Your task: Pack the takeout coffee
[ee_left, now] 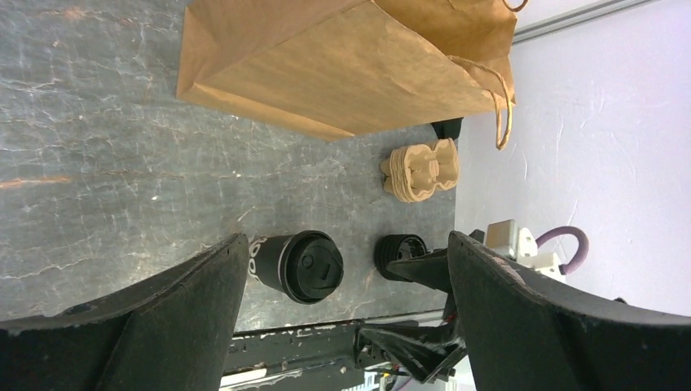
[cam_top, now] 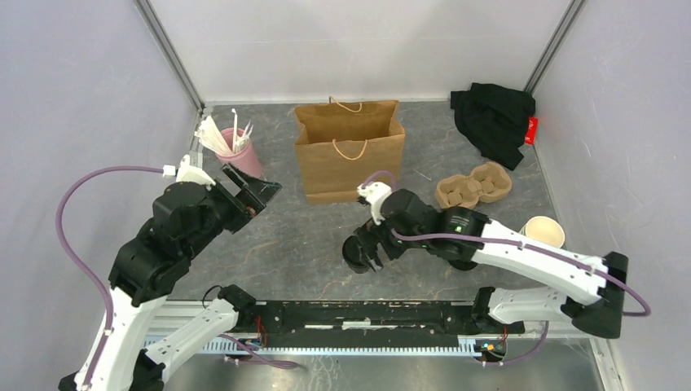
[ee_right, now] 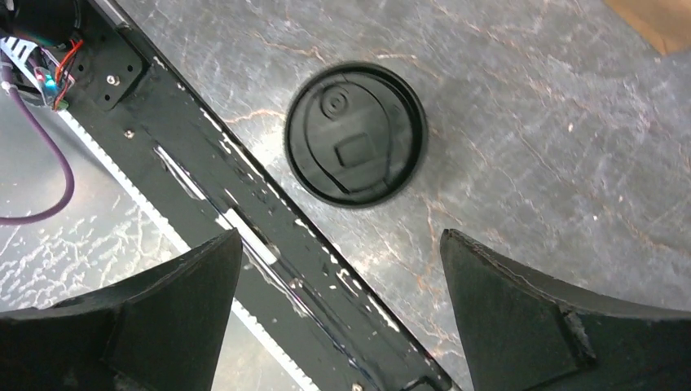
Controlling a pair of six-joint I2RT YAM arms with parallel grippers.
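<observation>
Black fingers, both pairs spread wide and empty.

(a) Right end effector (cam_top: 364, 254): I see its fingers fully apart, hanging over the takeout coffee (ee_left: 297, 267) without touching it. The lid lies beyond the fingertips.

(b) Left end effector (cam_top: 259, 189): fingers equally wide, nothing between them. It is raised over the left part of the table (cam_top: 301, 244), near a pink cup (cam_top: 244, 156) of white utensils.

Position of the coffee: upright on the table, close to the black rail (ee_right: 204, 163) at the near edge. It stands in front of the brown paper bag (cam_top: 350, 151), outside it, and near a squat stack of lids (ee_left: 397, 247).

What each view adds:
- **Top view:** this gives me both arms and the open bag standing upright, with a cardboard cup carrier (cam_top: 474, 183) to its right. A black cloth (cam_top: 493, 118) lies in the far right corner and a cream-rimmed paper cup (cam_top: 543, 232) stands by the right arm. The coffee is largely hidden under the right end effector here, and I cannot make out the stack of lids.
- **Left wrist view:** this is the only view showing the cup's dark side and the stack beside it. One right fingertip crosses in front of the stack.
- **Right wrist view:** I see the takeout coffee (ee_right: 354, 134) from straight above, so only its round lid shows, slightly blurred. It sits centred between the fingers, with the rail running diagonally just beside it. A corner of the bag shows at the upper right.
</observation>
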